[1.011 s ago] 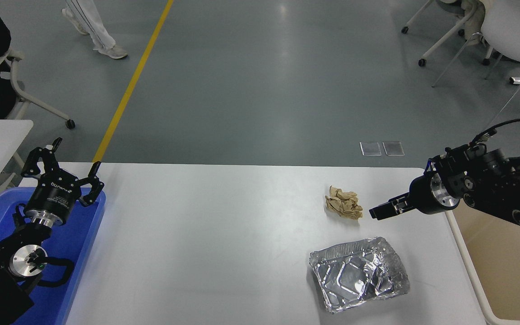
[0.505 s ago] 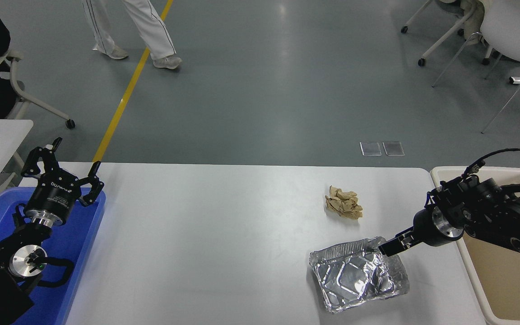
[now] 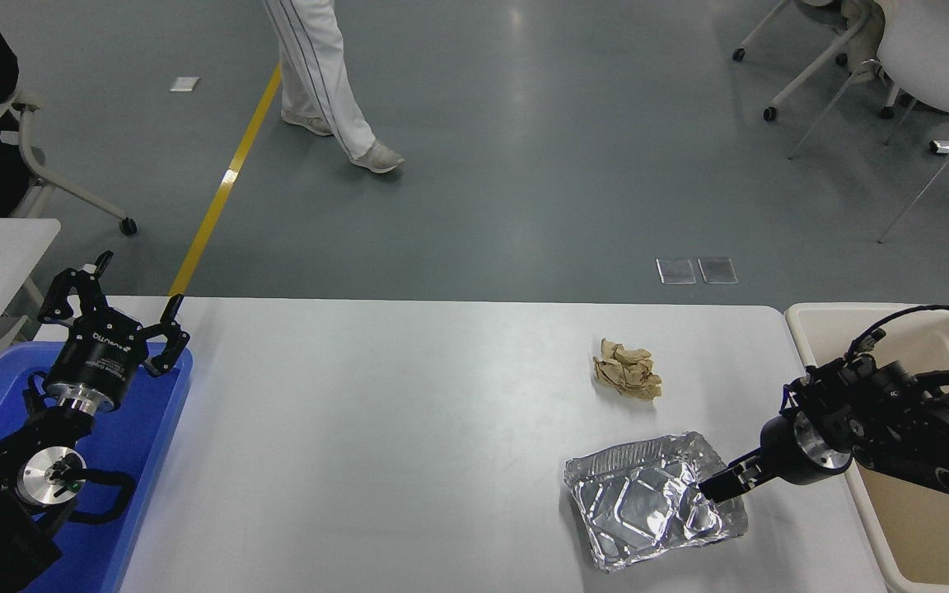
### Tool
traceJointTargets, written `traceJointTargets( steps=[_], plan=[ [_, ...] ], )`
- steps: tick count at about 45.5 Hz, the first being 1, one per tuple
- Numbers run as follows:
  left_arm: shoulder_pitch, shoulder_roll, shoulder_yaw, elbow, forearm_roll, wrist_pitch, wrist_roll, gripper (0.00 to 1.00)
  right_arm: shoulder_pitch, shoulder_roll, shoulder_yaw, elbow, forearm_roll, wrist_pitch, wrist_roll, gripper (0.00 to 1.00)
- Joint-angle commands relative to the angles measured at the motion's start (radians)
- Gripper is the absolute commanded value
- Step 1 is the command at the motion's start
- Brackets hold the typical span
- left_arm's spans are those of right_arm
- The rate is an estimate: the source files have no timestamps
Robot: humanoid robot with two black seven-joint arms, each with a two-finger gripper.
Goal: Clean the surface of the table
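Table surface: wide white top filling the foreground, not cleared yet.
Foil tray: crushed, near right edge.
Paper wad: just behind.
Right gripper: at tray's rim, open or pinched, can't tell.
Left gripper: parked, spread open over blue bin.
Risk: thin foil probably tears or slips.

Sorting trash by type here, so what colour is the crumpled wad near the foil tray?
Light brown, like kraft paper; the head view shows it clearly.

Bright, even overhead light; sharp picture, soft shadows, faint glare on the floor.
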Motion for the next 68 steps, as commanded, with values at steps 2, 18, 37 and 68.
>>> traceJointTargets(
  steps=[2,18,37,68],
  plan=[
    [0.0,0.0,0.0,0.0,0.0,0.0,0.0,1.0,-0.023,0.001,-0.001,-0.008,-0.001,-0.036,0.0,0.75],
    [0.0,0.0,0.0,0.0,0.0,0.0,0.0,1.0,-0.037,0.002,-0.002,-0.011,-0.003,-0.053,-0.002,0.51],
    [0.0,0.0,0.0,0.0,0.0,0.0,0.0,1.0,-0.042,0.004,-0.004,-0.031,-0.003,-0.053,0.0,0.0],
    [0.0,0.0,0.0,0.0,0.0,0.0,0.0,1.0,0.007,-0.041,-0.002,-0.026,0.007,-0.05,0.031,0.0]
  ],
)
